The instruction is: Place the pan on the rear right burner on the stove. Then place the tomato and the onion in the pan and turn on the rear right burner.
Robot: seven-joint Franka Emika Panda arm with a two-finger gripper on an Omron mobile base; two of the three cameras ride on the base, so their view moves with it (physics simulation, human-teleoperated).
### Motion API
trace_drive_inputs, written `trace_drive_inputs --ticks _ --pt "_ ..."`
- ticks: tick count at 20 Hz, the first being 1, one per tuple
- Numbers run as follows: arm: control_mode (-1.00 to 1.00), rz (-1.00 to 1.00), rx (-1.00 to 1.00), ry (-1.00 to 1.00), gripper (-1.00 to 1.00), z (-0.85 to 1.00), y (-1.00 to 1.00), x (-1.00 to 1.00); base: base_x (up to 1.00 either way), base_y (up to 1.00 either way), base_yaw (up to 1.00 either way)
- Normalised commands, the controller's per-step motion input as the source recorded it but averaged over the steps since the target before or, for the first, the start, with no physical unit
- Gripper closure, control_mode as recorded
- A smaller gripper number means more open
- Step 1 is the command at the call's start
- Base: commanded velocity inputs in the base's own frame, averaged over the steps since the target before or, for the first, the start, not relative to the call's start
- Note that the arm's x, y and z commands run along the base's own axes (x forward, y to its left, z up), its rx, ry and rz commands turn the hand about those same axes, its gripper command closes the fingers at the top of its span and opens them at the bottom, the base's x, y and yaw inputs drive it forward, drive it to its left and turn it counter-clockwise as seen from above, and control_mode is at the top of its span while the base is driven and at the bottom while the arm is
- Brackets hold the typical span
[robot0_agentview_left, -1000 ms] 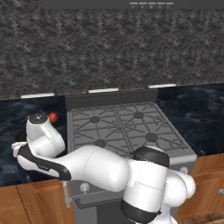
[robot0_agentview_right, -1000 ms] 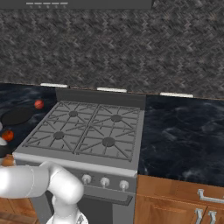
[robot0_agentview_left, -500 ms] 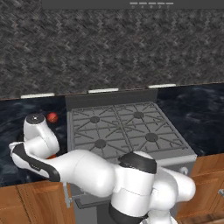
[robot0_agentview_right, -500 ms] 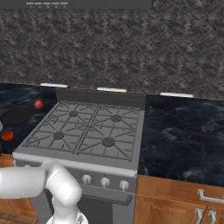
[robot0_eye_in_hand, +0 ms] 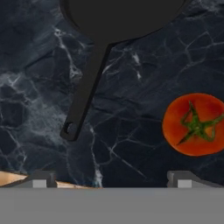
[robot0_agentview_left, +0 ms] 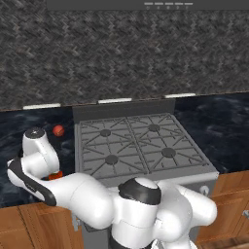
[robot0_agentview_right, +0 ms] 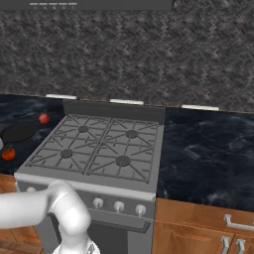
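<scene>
The black pan point(robot0_eye_in_hand: 122, 13) lies on the dark marble counter left of the stove point(robot0_agentview_right: 149, 171), its long handle point(robot0_eye_in_hand: 85, 96) pointing toward my gripper point(robot0_eye_in_hand: 112, 180). My gripper hangs open above the counter, short of the handle's end, holding nothing. The tomato point(robot0_eye_in_hand: 195, 124), orange-red with a green stem, rests to the right of the handle. From the right base view, the pan point(robot0_agentview_right: 20, 131) sits between the onion point(robot0_agentview_right: 44, 118) behind it and the tomato point(robot0_agentview_right: 8, 154) in front. The onion point(robot0_agentview_left: 58, 130) is near the stove's back left corner. The rear right burner point(robot0_agentview_right: 131, 134) is bare.
The counter's wooden front edge point(robot0_eye_in_hand: 13, 179) shows just under my left fingertip. A row of silver knobs point(robot0_agentview_right: 119, 206) runs along the stove front. My bent white arm point(robot0_agentview_left: 92, 199) covers much of the counter left of the stove. More dark counter point(robot0_agentview_right: 208, 154) lies right of the stove.
My arm has eased a little further left and down over the counter left of the stove. The pan, tomato and onion have not moved, and the jaws have stayed open.
</scene>
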Motion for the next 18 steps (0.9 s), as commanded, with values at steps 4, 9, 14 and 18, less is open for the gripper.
trace_drive_inputs --ticks 4,9,14,18 --pt "-1.0 -0.01 0.0 0.01 -1.0 -0.19 0.1 0.06 0.0 0.0 0.0" --pt "-1.0 -0.01 0.0 0.0 -1.0 -0.13 0.09 0.1 0.0 0.0 0.0" --pt "-1.0 -0.03 0.0 0.0 -1.0 -0.08 0.06 0.12 0.0 0.0 0.0" --pt "-1.0 -0.03 0.0 0.0 -1.0 -0.08 0.07 0.17 0.0 0.0 0.0"
